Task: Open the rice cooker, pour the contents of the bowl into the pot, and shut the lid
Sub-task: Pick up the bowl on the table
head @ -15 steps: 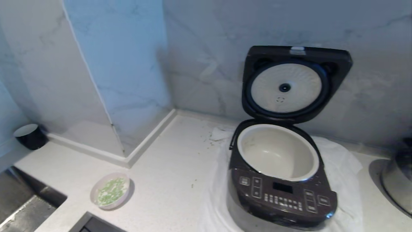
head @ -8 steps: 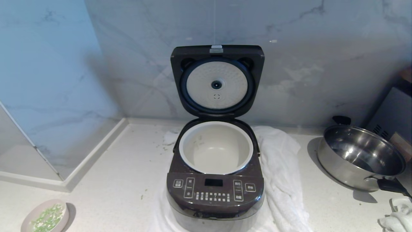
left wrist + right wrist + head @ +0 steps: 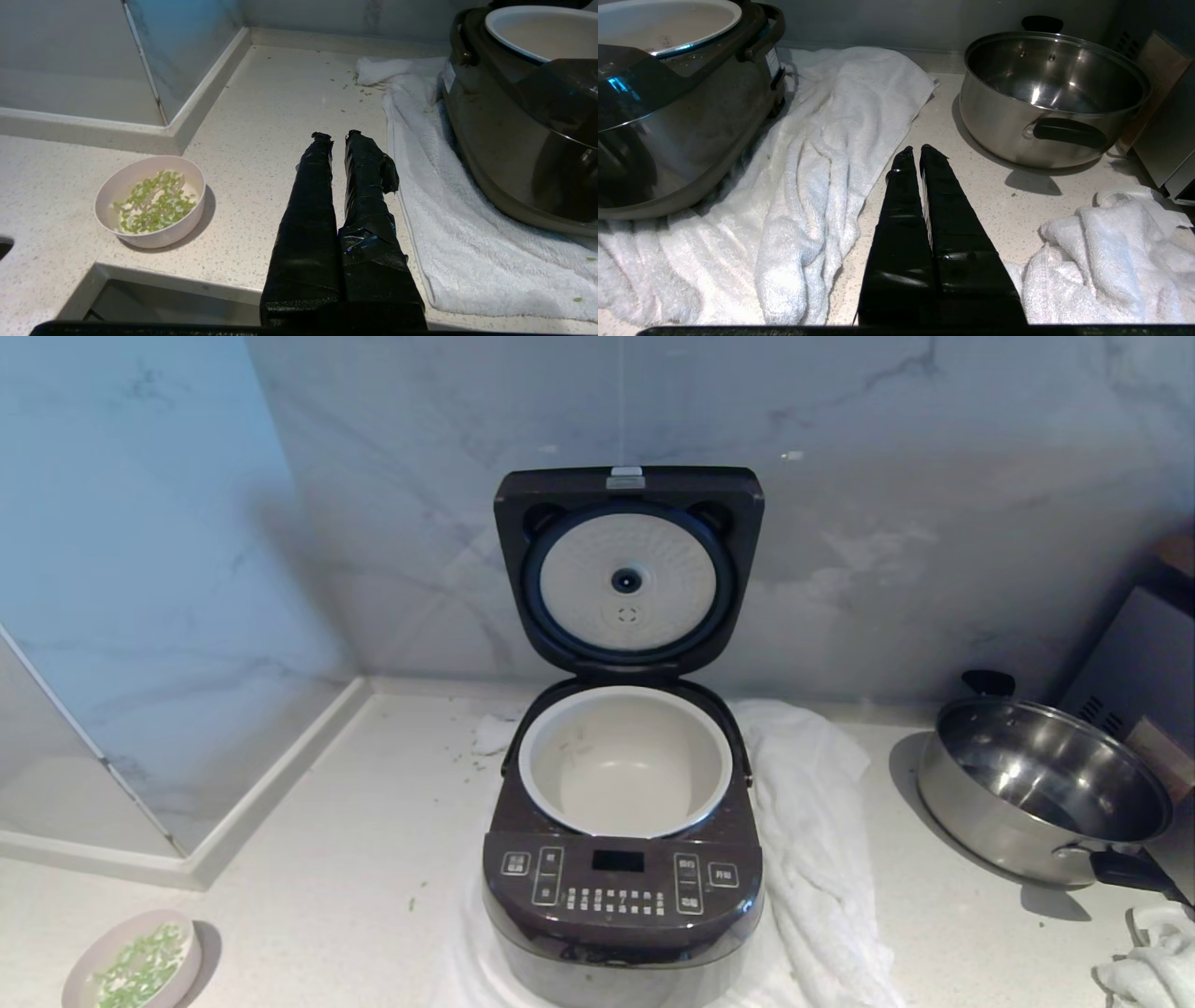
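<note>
The left gripper (image 3: pixel 335 136), two black-taped fingers drawn together on nothing, is held nearly level, well above the speckled pale counter (image 3: pixel 261 107). To one side of it, a little apart, sits the small shallow pale-pink bowl (image 3: pixel 150 207), its chopped bright-green contents (image 3: pixel 154 201) scattered over a whitish base. On its other side the rumpled white towel (image 3: pixel 448 242) runs under the large dark-brown rice cooker (image 3: pixel 623 887).

The right gripper (image 3: pixel 917 150), likewise closed and empty, hangs beyond the cooker, with the towel on one side and a shiny steel pan with black handles (image 3: pixel 1052 95) ahead.

Over the last second the head view has swung from the bowl's corner to face the cooker squarely; the things themselves kept their places. Neither arm shows in the head view.

The dark-brown hinged lid (image 3: pixel 627 569) stands upright against the marble wall, its pale dimpled plate facing forward, and the round cream-white inner pot (image 3: pixel 624 761) looks empty. Opening seems done; fetching the bowl is probably next.
</note>
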`<state>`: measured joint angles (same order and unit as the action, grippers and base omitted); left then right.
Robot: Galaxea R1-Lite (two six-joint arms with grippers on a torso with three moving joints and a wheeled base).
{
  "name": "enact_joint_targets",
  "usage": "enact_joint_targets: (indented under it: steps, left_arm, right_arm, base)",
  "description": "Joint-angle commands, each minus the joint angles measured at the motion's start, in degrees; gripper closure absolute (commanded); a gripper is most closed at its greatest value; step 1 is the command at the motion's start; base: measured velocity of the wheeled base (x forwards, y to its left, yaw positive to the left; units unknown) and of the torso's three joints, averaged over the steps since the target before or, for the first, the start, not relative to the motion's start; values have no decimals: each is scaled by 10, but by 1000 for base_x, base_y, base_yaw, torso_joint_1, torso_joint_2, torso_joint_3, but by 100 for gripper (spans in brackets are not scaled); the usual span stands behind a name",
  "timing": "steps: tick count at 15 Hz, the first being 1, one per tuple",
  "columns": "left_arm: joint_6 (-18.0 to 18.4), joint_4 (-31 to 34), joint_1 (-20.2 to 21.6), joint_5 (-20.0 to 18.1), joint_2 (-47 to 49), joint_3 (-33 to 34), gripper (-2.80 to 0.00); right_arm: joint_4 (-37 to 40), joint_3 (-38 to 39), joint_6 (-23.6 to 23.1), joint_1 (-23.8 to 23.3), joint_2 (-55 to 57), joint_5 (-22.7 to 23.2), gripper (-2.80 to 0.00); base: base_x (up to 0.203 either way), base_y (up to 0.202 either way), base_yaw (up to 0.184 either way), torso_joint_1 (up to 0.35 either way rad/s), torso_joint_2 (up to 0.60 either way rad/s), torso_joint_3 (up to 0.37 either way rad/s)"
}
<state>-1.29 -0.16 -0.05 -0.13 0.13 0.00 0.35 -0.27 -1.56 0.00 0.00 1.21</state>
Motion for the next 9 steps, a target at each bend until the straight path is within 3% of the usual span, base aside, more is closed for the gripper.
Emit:
enact_joint_targets:
  steps: [1, 4, 9]
  left_arm:
    - [0, 0, 0, 0, 0, 1, 0]
    - [0, 0, 0, 0, 0, 1, 0]
    - [0, 0, 0, 0, 0, 1, 0]
  right_arm:
    - [0, 0, -1, 0, 1, 0, 0]
    - [0, 0, 0, 0, 1, 0, 0]
    - [0, 0, 0, 0, 1, 0, 0]
  base:
    - [0, 0, 0, 0, 0, 0]
    - [1, 39, -1, 2, -1, 1]
    - [0, 187, -3, 2, 1, 1]
